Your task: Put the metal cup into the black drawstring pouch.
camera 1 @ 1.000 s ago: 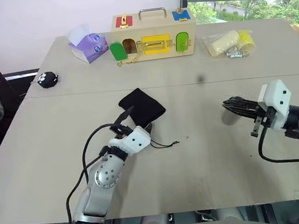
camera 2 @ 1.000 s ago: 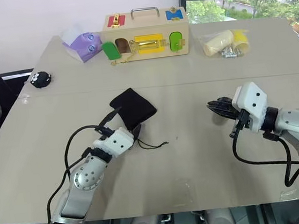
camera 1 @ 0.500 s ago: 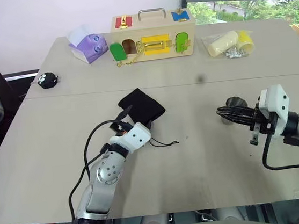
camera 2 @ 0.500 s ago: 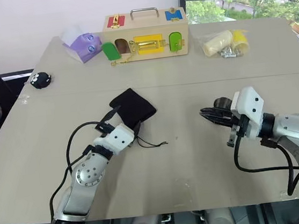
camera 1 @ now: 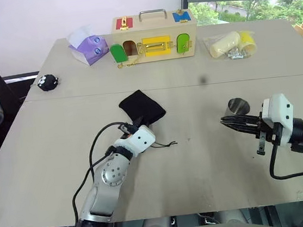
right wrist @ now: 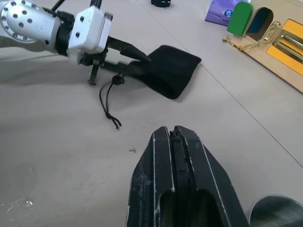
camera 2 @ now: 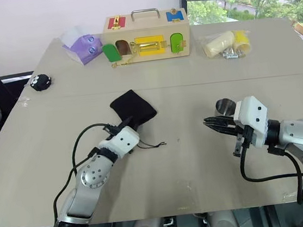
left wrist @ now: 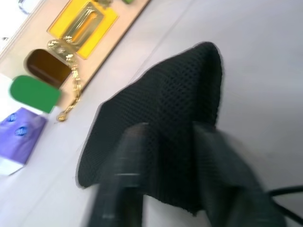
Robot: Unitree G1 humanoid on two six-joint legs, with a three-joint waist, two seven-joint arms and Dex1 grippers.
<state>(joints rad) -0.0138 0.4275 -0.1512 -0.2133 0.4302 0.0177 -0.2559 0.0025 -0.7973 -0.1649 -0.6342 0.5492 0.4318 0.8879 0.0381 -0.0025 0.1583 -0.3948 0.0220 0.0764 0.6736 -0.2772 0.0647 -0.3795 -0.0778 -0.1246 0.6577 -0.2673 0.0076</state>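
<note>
1 black drawstring pouch [camera 1: 142,107], mouth edge clamped in left fingers [right wrist: 137,56]. 1 metal cup [camera 1: 238,106] loose on table [camera 1: 200,157], beside right fingers [camera 1: 233,123], pressed together, empty. Next: open them and grasp the cup.

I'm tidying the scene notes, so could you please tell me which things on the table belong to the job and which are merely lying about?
Job:
- shiny silver metal cup
- soft black drawstring pouch, gripped by the left end effector

Lying about:
- wooden latch box with coloured doors
- purple tissue box
- small black round toy
- clear bag of yellow parts
</note>
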